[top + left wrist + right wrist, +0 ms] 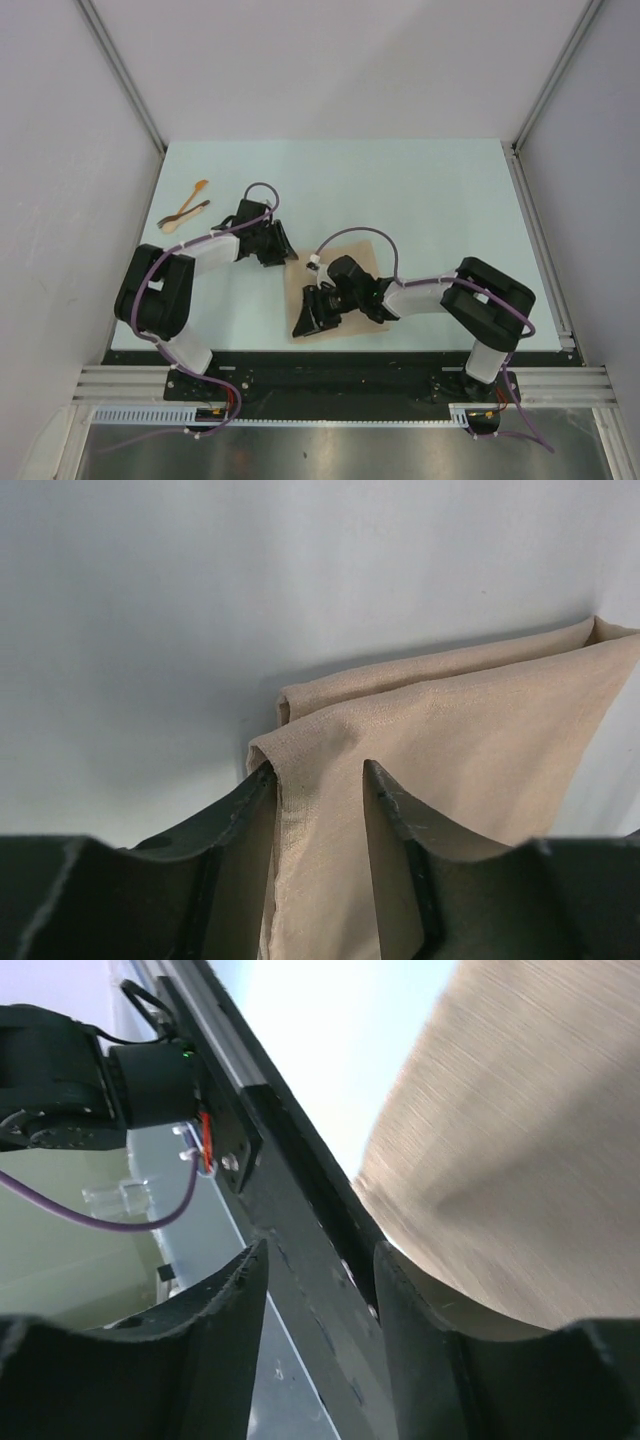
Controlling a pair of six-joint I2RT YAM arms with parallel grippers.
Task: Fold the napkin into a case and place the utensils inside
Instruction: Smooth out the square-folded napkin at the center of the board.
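The napkin [460, 740] lies folded near the counter's [420, 190] front edge. One corner sits between the half-parted fingers of the left claw [318, 775]. The right claw [320, 1260], half open and empty, hovers at the napkin's near edge. The utensils [185, 212] lie well off to the left.

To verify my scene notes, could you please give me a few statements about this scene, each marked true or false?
The two slim wooden utensils lie on the beige cloth napkin. False: they lie on the pale table, to the left of it.
The napkin is folded into layers. True.
The right claw holds a spoon. False: its jaws stand open and empty.
Cloth lies between the fingers of the left claw. True.
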